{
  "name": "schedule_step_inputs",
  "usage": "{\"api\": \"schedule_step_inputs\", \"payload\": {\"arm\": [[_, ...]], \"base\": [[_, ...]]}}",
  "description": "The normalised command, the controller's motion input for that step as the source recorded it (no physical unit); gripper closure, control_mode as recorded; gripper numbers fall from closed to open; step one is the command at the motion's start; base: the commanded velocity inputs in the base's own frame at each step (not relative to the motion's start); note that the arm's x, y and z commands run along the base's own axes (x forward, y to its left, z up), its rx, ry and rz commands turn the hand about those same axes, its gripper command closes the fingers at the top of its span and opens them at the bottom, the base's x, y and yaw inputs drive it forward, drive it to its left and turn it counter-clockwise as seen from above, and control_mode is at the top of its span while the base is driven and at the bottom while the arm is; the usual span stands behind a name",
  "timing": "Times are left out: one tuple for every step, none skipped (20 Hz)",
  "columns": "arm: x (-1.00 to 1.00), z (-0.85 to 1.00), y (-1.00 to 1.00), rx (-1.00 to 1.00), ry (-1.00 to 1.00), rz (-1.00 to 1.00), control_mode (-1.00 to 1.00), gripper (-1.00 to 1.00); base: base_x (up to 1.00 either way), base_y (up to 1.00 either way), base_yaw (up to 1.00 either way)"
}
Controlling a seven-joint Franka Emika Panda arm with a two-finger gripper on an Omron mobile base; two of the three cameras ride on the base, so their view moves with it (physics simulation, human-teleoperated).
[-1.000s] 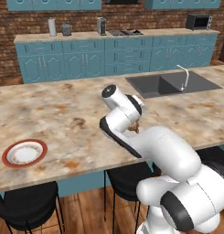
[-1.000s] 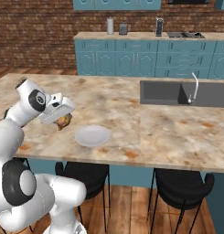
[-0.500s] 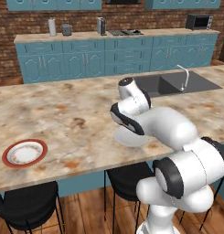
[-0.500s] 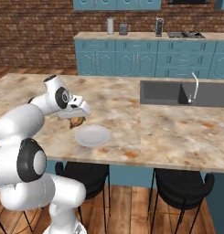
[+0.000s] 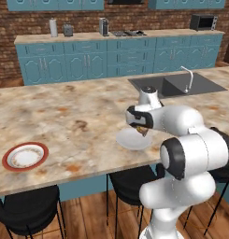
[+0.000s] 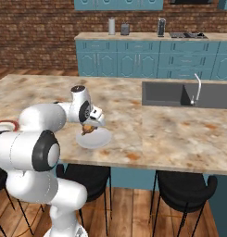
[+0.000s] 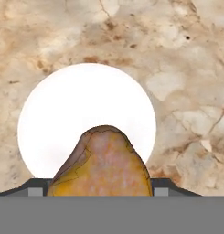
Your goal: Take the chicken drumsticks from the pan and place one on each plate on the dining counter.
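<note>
Pincer (image 7: 100, 191) w/ drumstick (image 7: 103, 162) now over plate (image 7: 86, 100); clear of rim.

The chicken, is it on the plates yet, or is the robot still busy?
Not yet. Both plates on the dining counter look empty: the red-rimmed plate and the plain white plate. In hand: the claw grips a chicken drumstick and holds it just above the white plate. Left: setting it down, then bringing one for the red-rimmed plate.

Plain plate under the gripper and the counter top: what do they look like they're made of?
Plain plate: likely glazed ceramic or melamine; flat uniform white, no rim band, smooth. Dining counter top: polished marble-look stone; beige with brown blotches and fine veins.
</note>
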Motion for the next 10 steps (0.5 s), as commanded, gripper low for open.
{"api": "schedule_step_inputs", "payload": {"arm": [[0.47,-0.50,0.00,0.15,-0.06,0.00,-1.00,1.00],[0.49,-0.54,0.00,0.14,-0.07,0.00,-1.00,1.00],[0.51,-0.54,0.00,0.12,-0.06,0.00,-1.00,1.00],[0.54,-0.53,0.00,0.11,-0.05,0.00,-1.00,1.00],[0.55,-0.50,0.00,0.09,-0.02,0.00,-1.00,1.00],[0.56,-0.49,0.00,0.07,-0.01,0.00,-1.00,1.00],[0.56,-0.46,0.00,0.05,0.00,0.00,-1.00,1.00],[0.56,-0.44,0.00,0.03,0.00,0.00,-1.00,1.00],[0.57,-0.44,0.00,0.03,0.00,0.00,-1.00,1.00],[0.59,-0.49,0.00,0.03,0.00,0.00,-1.00,1.00]], "base": [[0.00,0.00,0.00],[0.00,0.00,0.00],[0.00,0.00,0.00],[0.00,0.00,0.00],[0.00,0.00,0.00],[0.00,0.00,0.00],[0.00,0.00,0.00],[0.00,0.00,0.00],[0.00,0.00,0.00],[0.00,0.00,0.00]]}}
